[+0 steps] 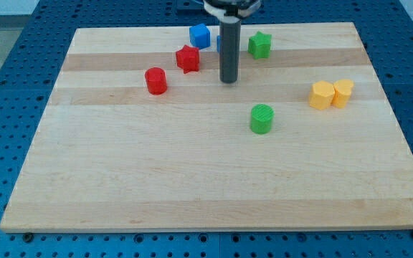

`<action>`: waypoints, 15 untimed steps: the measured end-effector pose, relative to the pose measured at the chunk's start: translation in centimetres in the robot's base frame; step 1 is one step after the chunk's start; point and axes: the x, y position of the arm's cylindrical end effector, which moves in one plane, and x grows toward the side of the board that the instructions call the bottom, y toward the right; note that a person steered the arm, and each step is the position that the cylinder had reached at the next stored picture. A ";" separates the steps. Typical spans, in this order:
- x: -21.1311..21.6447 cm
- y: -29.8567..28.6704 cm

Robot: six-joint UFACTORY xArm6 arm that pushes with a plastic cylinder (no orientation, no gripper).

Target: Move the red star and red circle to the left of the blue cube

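red star (188,58) + red circle (155,81) already sat at 7-8 o'clock of blue cube (200,36) | looked basically done | my tip (228,80) was bare rod, nothing to clamp, 4 o'clock of star

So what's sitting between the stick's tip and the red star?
Nothing. In the camera view, only bare wood lies between my tip and the red star, which sits up and toward the view's left of it.
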 end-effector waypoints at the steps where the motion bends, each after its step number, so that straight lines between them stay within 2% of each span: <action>1: -3.4 -1.6; 4: -3.4 -2.8; 8: -3.4 -8.6; 9: -2.7 -6.1; 10: 3.6 -5.6; 11: 5.1 -7.9; 13: 4.7 -13.4; 15: 4.7 -16.1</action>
